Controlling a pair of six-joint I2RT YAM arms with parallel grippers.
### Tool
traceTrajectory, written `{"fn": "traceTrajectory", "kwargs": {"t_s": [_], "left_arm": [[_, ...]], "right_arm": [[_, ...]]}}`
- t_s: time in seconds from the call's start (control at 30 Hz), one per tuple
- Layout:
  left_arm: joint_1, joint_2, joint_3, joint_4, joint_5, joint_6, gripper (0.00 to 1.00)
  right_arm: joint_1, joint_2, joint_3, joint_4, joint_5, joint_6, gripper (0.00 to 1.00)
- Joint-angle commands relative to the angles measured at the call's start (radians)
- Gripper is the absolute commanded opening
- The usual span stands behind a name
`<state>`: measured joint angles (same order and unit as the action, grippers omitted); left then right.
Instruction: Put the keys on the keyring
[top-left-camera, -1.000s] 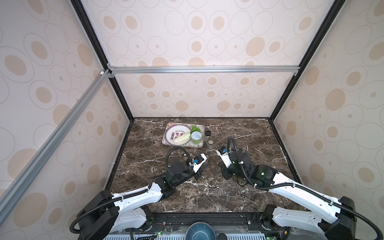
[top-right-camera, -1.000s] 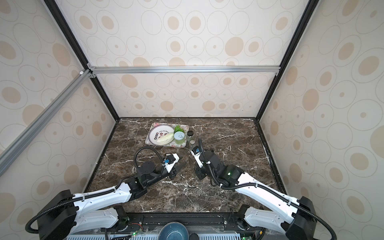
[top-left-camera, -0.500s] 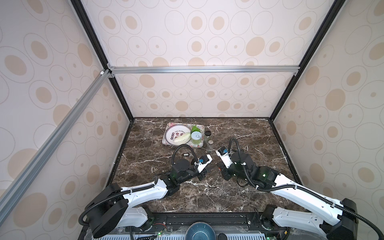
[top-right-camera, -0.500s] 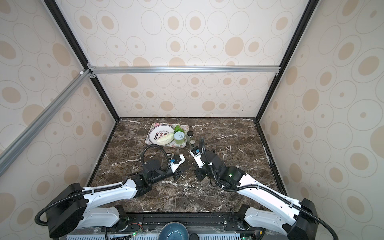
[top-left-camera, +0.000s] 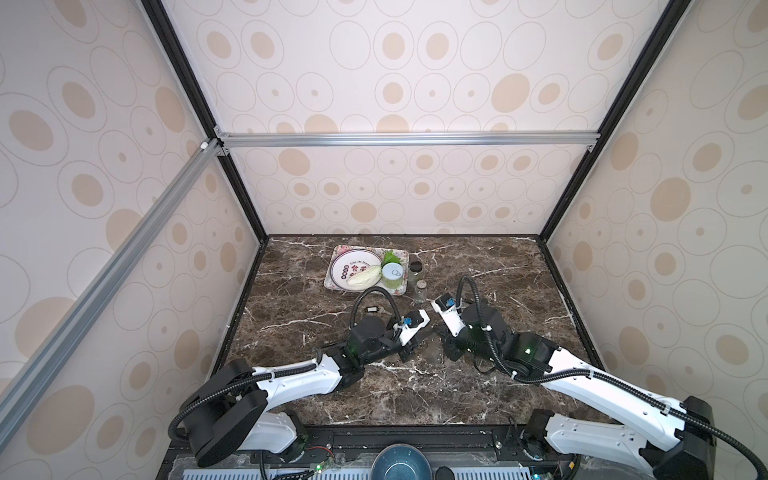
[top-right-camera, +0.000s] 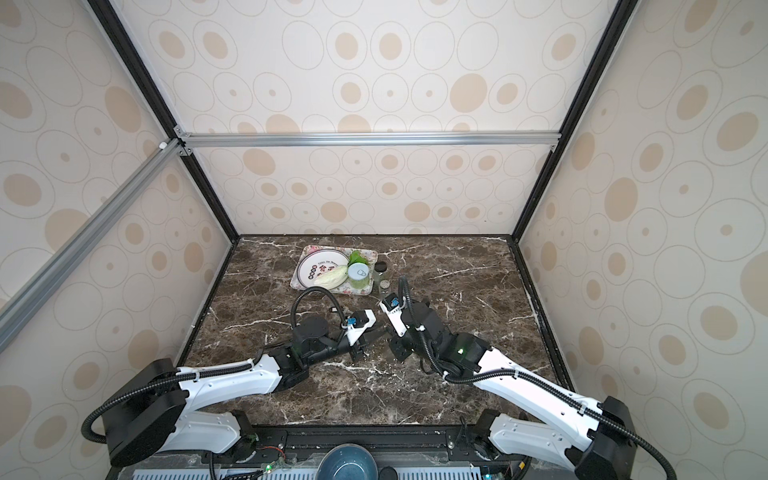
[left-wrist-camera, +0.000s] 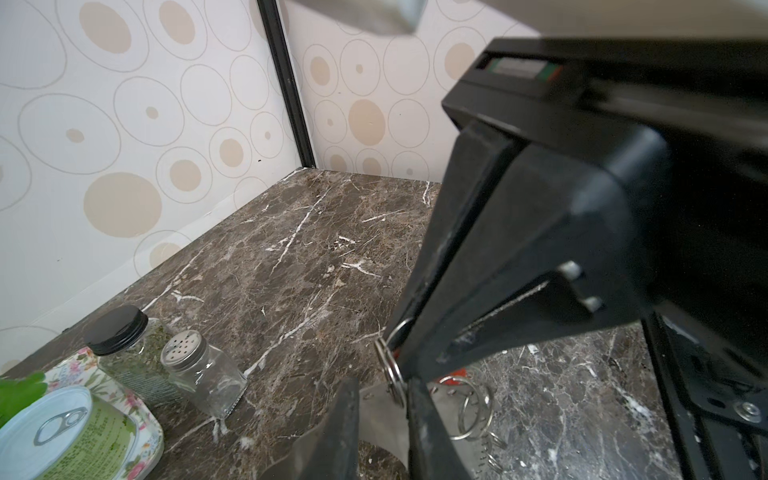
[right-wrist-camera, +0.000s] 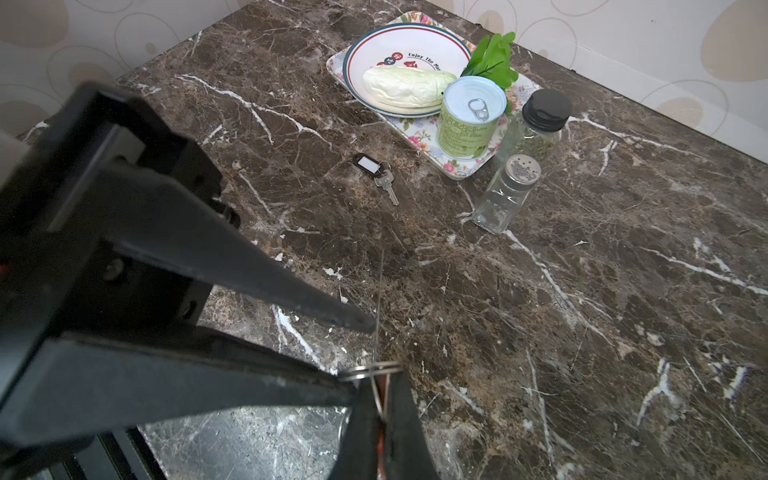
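Left arm closed in on right; my left jaws narrowed, flanking red key (right-wrist-camera: 380, 440) at keyring (right-wrist-camera: 370, 370). Firm grip: cannot tell. My right jaws clenched on keyring, mid-surface (right-wrist-camera: 582, 291). Black key (right-wrist-camera: 368, 163) lay well apart. Threading judged imminent.

Both top views are no help with the small stuff: the black tag (top-left-camera: 371, 309) is just a speck, and whatever hangs off it can't be made out. In the right wrist view the red-orange tag (right-wrist-camera: 380, 440) is only a sliver between the right gripper (right-wrist-camera: 380, 388) fingers. In the left wrist view the can (left-wrist-camera: 54, 436) gets chopped off by the frame edge.
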<state>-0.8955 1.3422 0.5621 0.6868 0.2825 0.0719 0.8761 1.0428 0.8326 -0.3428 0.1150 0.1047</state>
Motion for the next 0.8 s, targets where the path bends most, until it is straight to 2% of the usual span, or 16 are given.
{"fn": "traceTrajectory", "kwargs": {"t_s": [0.0, 0.2, 0.6, 0.77], "left_arm": [[-0.008, 0.007, 0.051, 0.020, -0.017, 0.008, 0.13], [-0.007, 0.006, 0.049, 0.025, -0.043, 0.011, 0.00], [-0.008, -0.020, -0.010, 0.116, -0.075, 0.012, 0.00], [-0.008, -0.024, -0.045, 0.176, -0.076, 0.010, 0.00]], "right_arm": [[0.018, -0.014, -0.010, 0.036, -0.024, -0.014, 0.00], [0.020, -0.006, -0.009, 0.038, -0.023, -0.016, 0.00], [0.011, 0.019, -0.023, 0.064, 0.028, 0.050, 0.00], [-0.108, 0.034, -0.058, 0.096, -0.116, 0.135, 0.00]]}}
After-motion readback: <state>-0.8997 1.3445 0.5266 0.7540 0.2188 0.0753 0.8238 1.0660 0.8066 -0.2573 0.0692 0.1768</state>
